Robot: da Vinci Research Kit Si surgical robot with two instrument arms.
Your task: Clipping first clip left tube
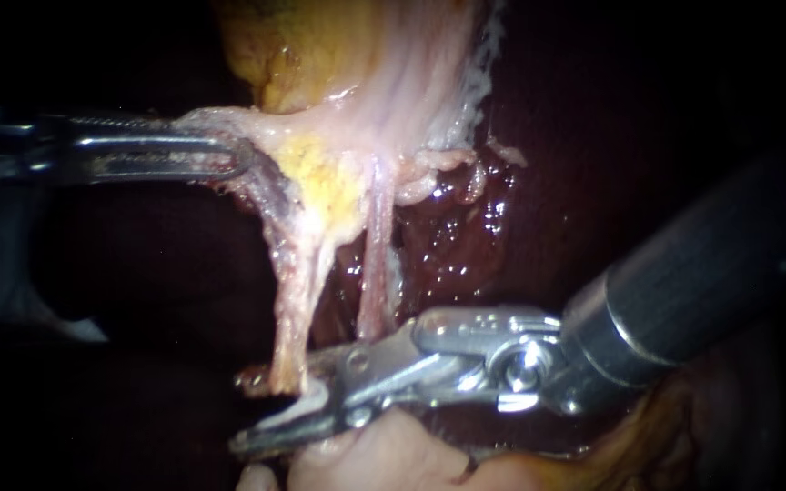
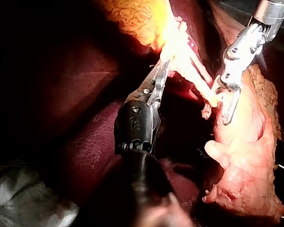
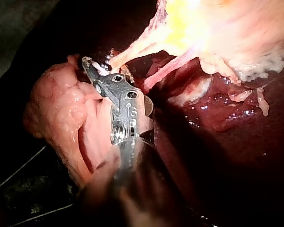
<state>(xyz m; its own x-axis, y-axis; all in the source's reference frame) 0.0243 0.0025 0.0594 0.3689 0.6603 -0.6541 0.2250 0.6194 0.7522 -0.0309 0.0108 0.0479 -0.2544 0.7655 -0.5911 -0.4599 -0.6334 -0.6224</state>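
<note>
Slim steel left instrument [image 1: 229,156], jaws clamped on the yellow-pink gallbladder [image 1: 338,64], holds the pale stringy left tube [image 1: 295,282] taut below the gallbladder so the silver right instrument [image 1: 270,411], jaws wide, can straddle its lower end.

Darkness surrounds the brightly lit field; a crumpled grey cloth [image 2: 23,201] lies at its margin.
</note>
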